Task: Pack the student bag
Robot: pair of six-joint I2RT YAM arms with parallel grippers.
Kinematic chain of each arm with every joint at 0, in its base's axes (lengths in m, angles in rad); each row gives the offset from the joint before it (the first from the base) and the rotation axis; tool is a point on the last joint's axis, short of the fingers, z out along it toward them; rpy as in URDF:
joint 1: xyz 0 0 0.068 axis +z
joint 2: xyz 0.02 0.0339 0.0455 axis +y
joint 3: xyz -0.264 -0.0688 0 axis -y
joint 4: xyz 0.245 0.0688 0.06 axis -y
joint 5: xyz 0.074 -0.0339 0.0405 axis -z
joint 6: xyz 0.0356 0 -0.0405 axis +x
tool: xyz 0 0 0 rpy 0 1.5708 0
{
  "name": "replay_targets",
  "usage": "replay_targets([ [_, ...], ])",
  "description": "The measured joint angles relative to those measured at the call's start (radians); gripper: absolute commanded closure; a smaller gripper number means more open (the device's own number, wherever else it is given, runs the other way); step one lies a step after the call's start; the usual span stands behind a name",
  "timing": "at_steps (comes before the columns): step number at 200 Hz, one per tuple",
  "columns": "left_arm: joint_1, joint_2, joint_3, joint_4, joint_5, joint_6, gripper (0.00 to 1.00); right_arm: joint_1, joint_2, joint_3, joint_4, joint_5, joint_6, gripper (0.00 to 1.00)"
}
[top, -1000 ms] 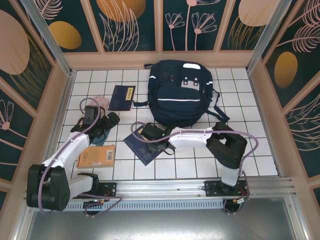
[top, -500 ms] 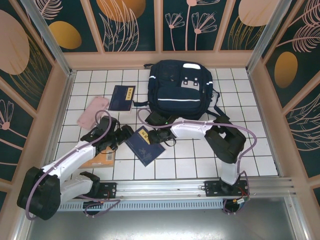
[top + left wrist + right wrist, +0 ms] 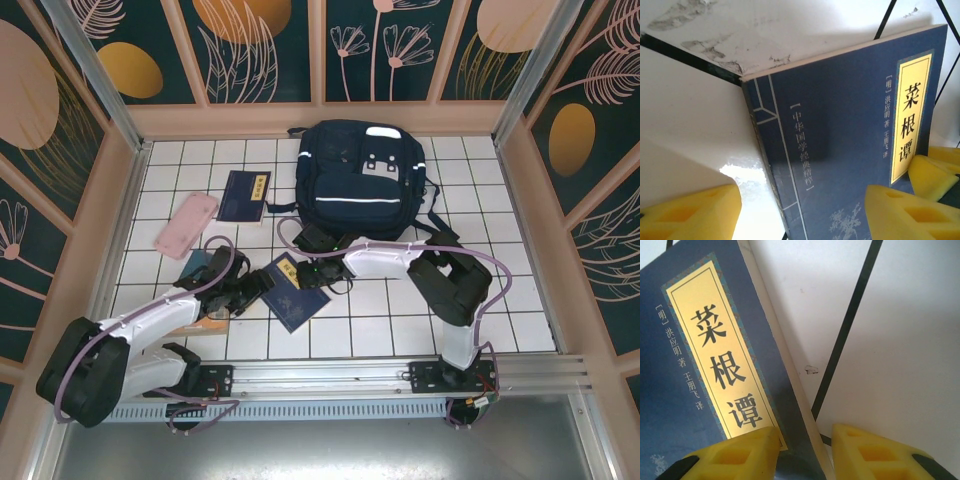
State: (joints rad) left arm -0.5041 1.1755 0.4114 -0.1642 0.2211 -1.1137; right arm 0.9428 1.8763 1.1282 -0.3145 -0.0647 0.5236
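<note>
- Overhead, the student bag (image 3: 360, 188) lies flat at the back of the tiled table (image 3: 500, 300), just beyond the right arm, and neither gripper touches it.
- Between the arms lies a navy book (image 3: 293, 300) with a yellow title label. The left gripper (image 3: 247, 284) is at its left edge and the right gripper (image 3: 312, 272) at its upper right corner.
- From above I can't read either gripper's opening; the wrist cameras give me that.
- Left wrist view: the left gripper (image 3: 800, 215) is spread wide, with one yellow pad (image 3: 690, 212) over bare tile and the other over the cover, so it straddles the spine edge and holds nothing.
- A further yellow pad (image 3: 935, 170) shows past the label there; it is probably the right gripper's, though I can't be sure.
- Right wrist view: the right gripper (image 3: 805, 450) is parted more narrowly, one finger over the label and one over tile, with the page edge between them. I can't tell whether it is touching the book.
- The overhead view alone gives me a pink case (image 3: 187, 223), a second navy booklet (image 3: 244, 195) left of the bag, and an orange book (image 3: 208, 318) partly under the left arm.
</note>
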Motion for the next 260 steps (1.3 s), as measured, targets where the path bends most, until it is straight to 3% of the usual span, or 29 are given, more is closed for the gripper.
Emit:
replay_targets([
  [41, 0.0, 0.03, 0.0, 0.027, 0.007, -0.007, 0.52, -0.012, -0.008, -0.02, 0.028, -0.027, 0.015, 0.67],
  [101, 0.002, 0.061, -0.002, 0.074, 0.029, -0.007, 0.57, -0.02, -0.011, -0.032, 0.048, -0.05, 0.026, 0.69],
  [151, 0.003, 0.059, -0.051, 0.256, 0.117, -0.041, 0.57, -0.036, -0.018, -0.05, 0.073, -0.078, 0.038, 0.69],
  [172, -0.003, 0.049, -0.062, 0.316, 0.161, -0.058, 0.65, -0.046, -0.021, -0.059, 0.084, -0.1, 0.042, 0.69],
  [197, -0.003, 0.049, -0.062, 0.359, 0.183, -0.065, 0.83, -0.053, -0.024, -0.064, 0.095, -0.12, 0.052, 0.67],
  [223, -0.003, 0.045, -0.053, 0.34, 0.175, -0.049, 0.93, -0.064, -0.044, -0.089, 0.118, -0.131, 0.066, 0.59],
  [260, -0.007, -0.032, 0.031, 0.282, 0.121, -0.011, 0.96, -0.134, -0.195, -0.196, 0.142, -0.173, 0.097, 0.31],
])
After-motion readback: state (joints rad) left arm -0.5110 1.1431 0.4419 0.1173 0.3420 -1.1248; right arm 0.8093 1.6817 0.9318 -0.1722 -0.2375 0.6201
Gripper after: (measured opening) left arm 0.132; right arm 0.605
